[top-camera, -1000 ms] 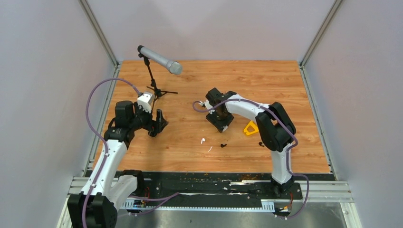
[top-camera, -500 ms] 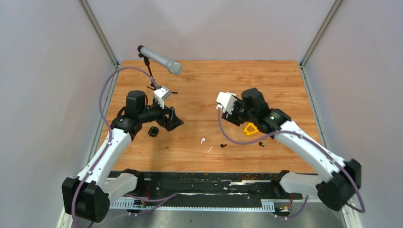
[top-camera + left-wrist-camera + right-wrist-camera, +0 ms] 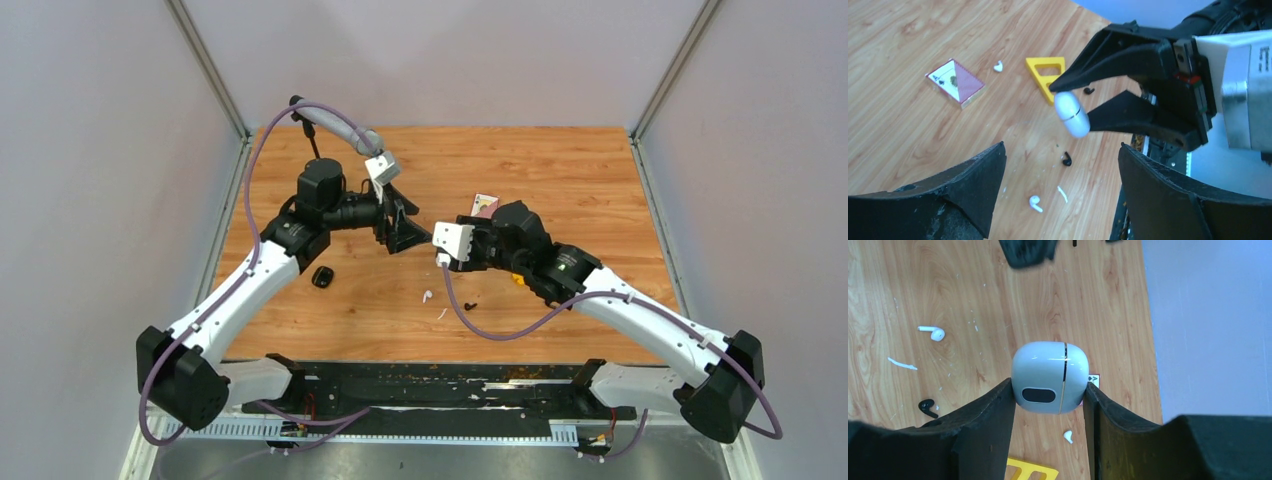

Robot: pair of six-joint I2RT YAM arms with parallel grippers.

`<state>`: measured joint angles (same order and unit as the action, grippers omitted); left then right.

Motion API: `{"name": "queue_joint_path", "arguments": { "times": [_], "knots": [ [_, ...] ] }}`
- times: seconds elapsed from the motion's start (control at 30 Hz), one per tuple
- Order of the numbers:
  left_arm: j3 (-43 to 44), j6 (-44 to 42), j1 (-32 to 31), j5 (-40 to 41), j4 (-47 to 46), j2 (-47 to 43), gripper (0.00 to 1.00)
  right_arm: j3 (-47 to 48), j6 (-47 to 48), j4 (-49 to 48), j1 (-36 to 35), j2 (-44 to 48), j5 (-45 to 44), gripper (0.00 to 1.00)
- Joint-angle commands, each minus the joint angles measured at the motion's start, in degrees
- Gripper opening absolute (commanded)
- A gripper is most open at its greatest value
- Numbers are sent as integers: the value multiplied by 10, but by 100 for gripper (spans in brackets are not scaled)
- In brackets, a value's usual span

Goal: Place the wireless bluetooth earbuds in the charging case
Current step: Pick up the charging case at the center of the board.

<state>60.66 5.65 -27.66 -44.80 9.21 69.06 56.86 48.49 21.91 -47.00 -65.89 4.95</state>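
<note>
- The right gripper (image 3: 1048, 387) had its fingers (image 3: 990, 422) pinched in tight on the white charging case (image 3: 1050, 371). One pad sat on the base end and the other on the lid end, and the seam was closed.
- I judged that this end-to-end pinch was chosen for a secure carry. It also pinned the lid shut, so nothing could go inside while the case was held like that.
- The case was up in the air, clear of the table (image 3: 560, 170), and held out toward the other arm. To me that looked like a presentation for a hand-off or a regrip.
- The left gripper (image 3: 1062, 150) faced it with its fingers (image 3: 963, 195) spread wide and nothing between them. It was lined up on the case but apart from it.
- Down on the wood, all four buds lay loose, none of them stowed.
- A white earbud (image 3: 1035, 203) and a black earbud (image 3: 1066, 159) were near each other below the case.
- The second white earbud (image 3: 998, 65) lay between the playing card (image 3: 955, 82) and the yellow triangle (image 3: 1045, 75).
- The second black earbud (image 3: 1089, 90) was just beside that triangle.
- A thin white sliver (image 3: 1062, 193) lay close to the first white bud; it was debris, not a bud.
- Further out, a small black object (image 3: 322, 276) sat near the left arm, and a microphone (image 3: 335, 125) stood on its stand at the back.
- On my reckoning the task had barely begun, because the lid had to come open first.
</note>
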Motion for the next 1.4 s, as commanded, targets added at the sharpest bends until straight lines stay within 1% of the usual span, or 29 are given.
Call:
{"name": "queue_joint_path", "arguments": {
  "times": [0.0, 0.1, 0.23, 0.37, 0.63, 0.87, 1.0, 1.1, 1.23, 1.37],
  "knots": [
    [35, 55, -27, 7, -53, 17, 87, 44, -15, -51, -20, 4, -23, 25],
    [46, 51, -41, 23, -43, 29, 86, 47, -29, -79, -32, 6, -33, 25],
    [48, 39, -55, 25, -46, 33, 84, 40, -23, -127, -46, 9, -49, 25],
    [49, 35, -56, 26, -45, 35, 77, 41, -26, -146, -52, 6, -77, 25],
    [51, 36, -56, 16, -53, 37, 67, 24, -2, -158, -65, 23, -79, 25],
    [58, 47, -55, -27, -70, 50, 61, 6, 18, -179, -76, 39, -80, 26],
    [63, 47, -56, -29, -71, 55, 54, 6, 26, -181, -81, 41, -80, 26],
    [65, 45, -56, -27, -64, 56, 51, 3, 28, -183, -81, 42, -81, 27],
    [70, 39, -56, -25, -57, 56, 49, -1, 31, -183, -83, 45, -77, 28],
    [73, 42, -56, -23, -60, 63, 58, -2, 31, -186, -86, 43, -77, 29]
  ]
}}
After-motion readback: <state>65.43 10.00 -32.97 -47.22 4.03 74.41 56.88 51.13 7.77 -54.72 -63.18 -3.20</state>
